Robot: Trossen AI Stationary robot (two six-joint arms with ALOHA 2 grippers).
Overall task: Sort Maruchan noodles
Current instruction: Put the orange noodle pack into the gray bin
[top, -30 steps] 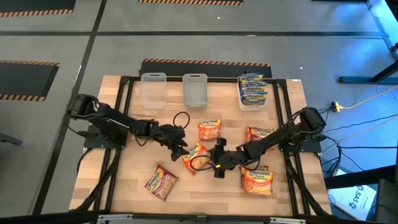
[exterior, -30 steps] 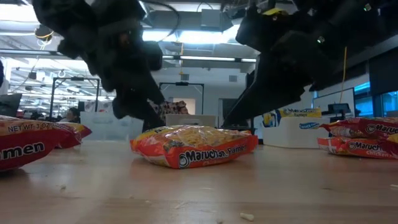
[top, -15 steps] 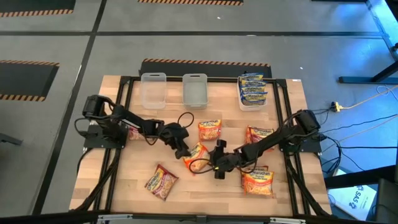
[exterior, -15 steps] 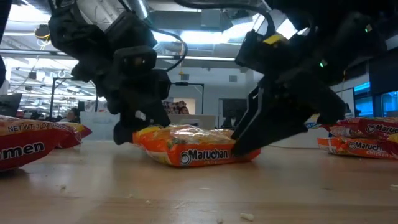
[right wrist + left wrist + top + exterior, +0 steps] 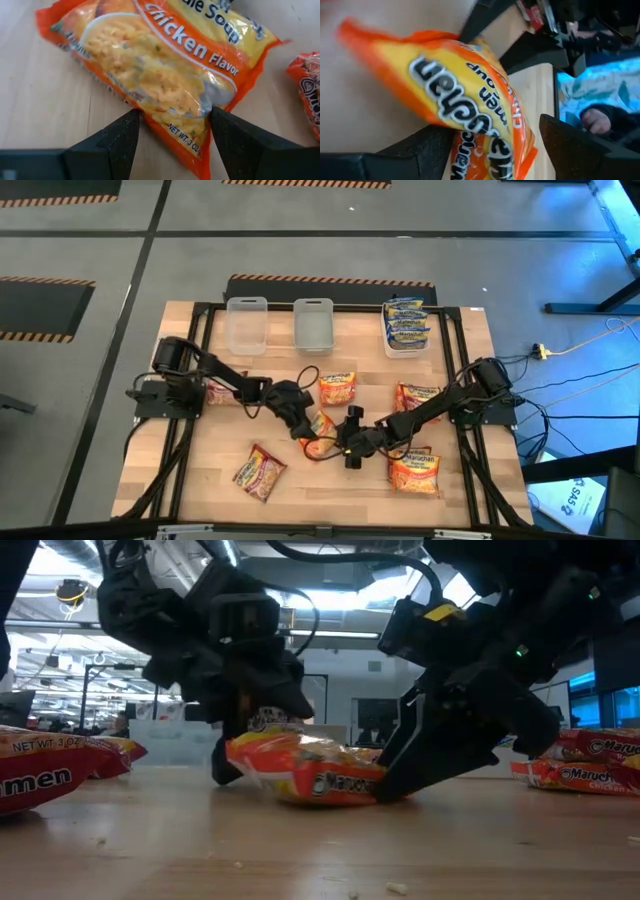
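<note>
centre packet: an orange maruchan noodle packet (image 5: 316, 430), lying near the middle of the wooden table (image 5: 200, 470); the landmark for every line below. in the low view its one end is tipped up off the wood.
left gripper: left gripper (image 5: 303, 423) is down at the centre packet's side toward the left arm, fingers spread wide, one on either side of that edge; the left wrist view shows the packet (image 5: 470, 110) between them.
right gripper: right gripper (image 5: 172, 132) is at the centre packet's opposite side, jaws parted around a corner of it (image 5: 170, 65); whether they squeeze it, i cannot tell.
other orange packets: one (image 5: 337, 388) just beyond the centre packet toward the tubs; two more (image 5: 415, 470) past the right gripper.
red-pink packet: lies (image 5: 260, 471) on the near side of the centre packet, well apart.
tubs: two clear tubs (image 5: 247, 325) at the far edge; a third (image 5: 406, 325) holds blue-and-yellow packets.
</note>
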